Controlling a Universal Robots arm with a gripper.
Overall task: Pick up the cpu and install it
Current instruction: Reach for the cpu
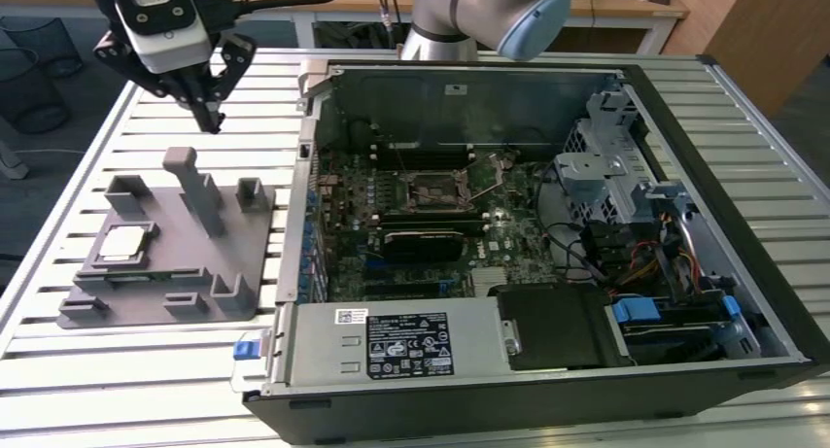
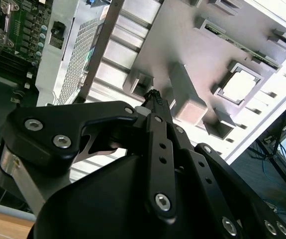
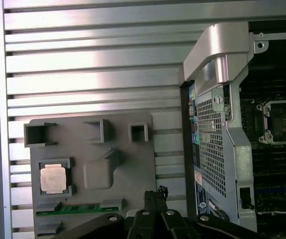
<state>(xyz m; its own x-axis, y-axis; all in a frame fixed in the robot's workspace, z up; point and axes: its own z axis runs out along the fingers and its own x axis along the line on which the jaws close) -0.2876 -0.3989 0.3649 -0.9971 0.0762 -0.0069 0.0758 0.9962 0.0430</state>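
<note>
progress: nil. hangs above tray [image 1: 130, 307] with gripper [image 1: 208, 125] pressed together, empty; leaves cpu [image 1: 123, 242] seated in tray, socket [image 1: 432, 188] seemingly bare. pickup and install both outstanding.

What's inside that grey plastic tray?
A small square silvery cpu sits in a recess of the grey plastic tray; a thin green strip lies in a slot nearby. What lies beneath the chip is hidden.

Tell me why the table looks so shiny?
In the first wrist view, light glares off the metal table; in the second wrist view the cpu washes out bright; in the exterior view the computer case is shaded inside.
</note>
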